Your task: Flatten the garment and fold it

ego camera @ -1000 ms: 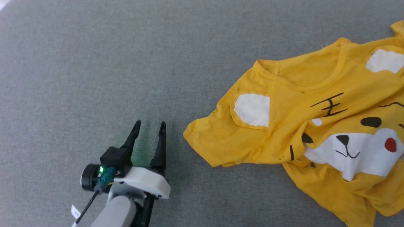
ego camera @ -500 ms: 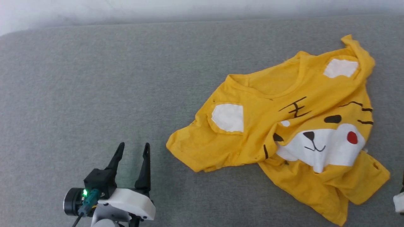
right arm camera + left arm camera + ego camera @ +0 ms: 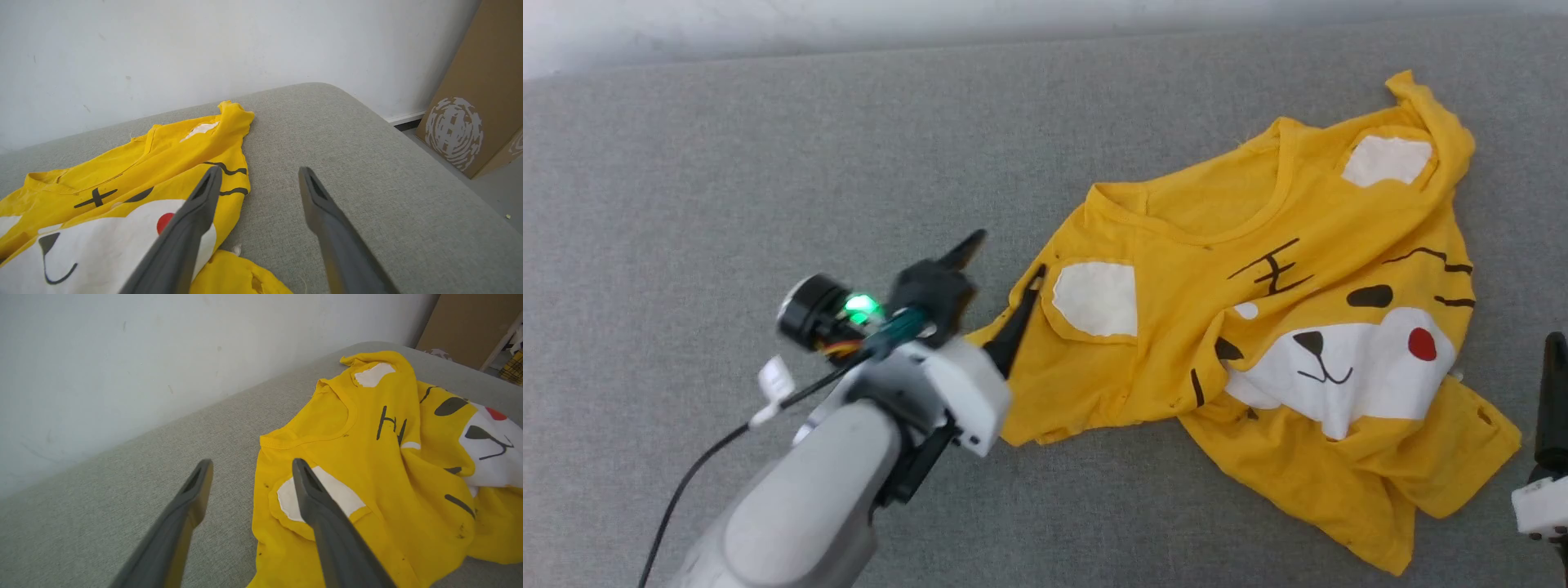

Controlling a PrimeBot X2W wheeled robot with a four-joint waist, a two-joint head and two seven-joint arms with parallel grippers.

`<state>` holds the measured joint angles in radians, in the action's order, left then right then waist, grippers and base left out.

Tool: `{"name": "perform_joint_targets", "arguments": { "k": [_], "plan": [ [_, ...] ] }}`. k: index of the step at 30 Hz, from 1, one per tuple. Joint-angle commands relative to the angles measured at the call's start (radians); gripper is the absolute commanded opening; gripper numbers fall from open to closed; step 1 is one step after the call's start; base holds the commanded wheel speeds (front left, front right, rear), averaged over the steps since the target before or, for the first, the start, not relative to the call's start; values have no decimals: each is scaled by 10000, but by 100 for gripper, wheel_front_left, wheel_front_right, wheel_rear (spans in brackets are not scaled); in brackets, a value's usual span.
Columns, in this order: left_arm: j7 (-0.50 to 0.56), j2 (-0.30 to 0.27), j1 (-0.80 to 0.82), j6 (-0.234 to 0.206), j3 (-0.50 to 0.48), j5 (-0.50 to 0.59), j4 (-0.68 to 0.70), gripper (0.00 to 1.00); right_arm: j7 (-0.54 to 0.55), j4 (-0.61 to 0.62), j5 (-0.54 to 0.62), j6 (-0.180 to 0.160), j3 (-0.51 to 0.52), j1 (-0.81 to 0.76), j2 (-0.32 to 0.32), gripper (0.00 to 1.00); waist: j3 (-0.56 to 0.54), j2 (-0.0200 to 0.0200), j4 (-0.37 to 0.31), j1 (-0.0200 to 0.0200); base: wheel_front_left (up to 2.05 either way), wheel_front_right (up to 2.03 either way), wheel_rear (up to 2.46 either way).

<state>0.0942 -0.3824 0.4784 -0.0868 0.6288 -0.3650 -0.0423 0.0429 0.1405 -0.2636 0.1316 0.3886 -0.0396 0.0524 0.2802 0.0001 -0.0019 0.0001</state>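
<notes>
The garment (image 3: 1258, 327), a bright yellow T-shirt with a cartoon face print, lies crumpled on the grey cushioned surface (image 3: 727, 163). Its neckline points to the far side and its lower part is bunched over itself. My left gripper (image 3: 1005, 257) is open at the shirt's left sleeve edge, one finger over the yellow cloth beside a white patch (image 3: 1094, 298). From the left wrist, the left gripper (image 3: 252, 463) straddles the shirt's edge (image 3: 261, 490), nothing between its fingers. My right gripper (image 3: 259, 170) is open over bare cushion just right of the garment (image 3: 122, 179). One of its fingers (image 3: 1553, 400) shows at the head view's right edge.
A white wall (image 3: 204, 49) runs along the far side of the surface. The cushion's rounded right end (image 3: 429, 171) drops to the floor, where a brown cardboard box (image 3: 470, 102) stands. Bare grey cushion extends left of the shirt.
The head camera tilted up and turned right early on. My left arm has since swung forward and right to the shirt's left sleeve edge. A right gripper finger has come into the head view.
</notes>
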Motion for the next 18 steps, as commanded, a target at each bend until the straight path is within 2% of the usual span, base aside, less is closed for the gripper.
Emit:
{"name": "perform_joint_targets", "arguments": {
  "k": [1,4,7,10,13,14,15,16,18],
  "plan": [
    [292,119,370,237,236,81,-313,100,2,-48,-15,-9,-48,160,-21,100,266,-1,51,-1,0,0,0],
    [956,389,1084,787,686,78,-1153,100,49,-102,-70,-9,-196,255,-21,100,515,-1,6,-1,0,0,0],
    [1206,722,1549,1136,843,-116,-1969,100,55,-144,-72,-9,-316,358,-21,100,724,-1,-94,-1,0,0,0],
    [1459,887,1838,1291,919,-236,-2857,100,45,-201,-71,-9,-394,429,-21,100,857,-1,-230,-1,0,0,0],
    [1819,915,2036,1263,943,-276,-3695,100,30,-263,-84,-9,-456,458,-21,100,962,-1,-383,-1,0,0,0],
    [1991,924,2080,1260,951,-317,-3932,95,22,-288,-101,-9,-467,457,-21,100,986,-1,-424,-1,0,0,0],
    [2102,938,2127,1263,957,-348,-4098,33,10,-312,-120,-9,-477,453,-22,100,1006,-1,-462,-1,0,0,0],
    [2148,964,2165,1235,931,-388,-4215,0,-10,-335,-137,-9,-478,443,-22,100,1018,-1,-489,-1,0,0,0],
    [2136,999,2253,1137,837,-451,-4326,0,-45,-372,-180,-9,-469,431,-22,100,1046,-1,-525,-1,0,0,0]
  ]
}}
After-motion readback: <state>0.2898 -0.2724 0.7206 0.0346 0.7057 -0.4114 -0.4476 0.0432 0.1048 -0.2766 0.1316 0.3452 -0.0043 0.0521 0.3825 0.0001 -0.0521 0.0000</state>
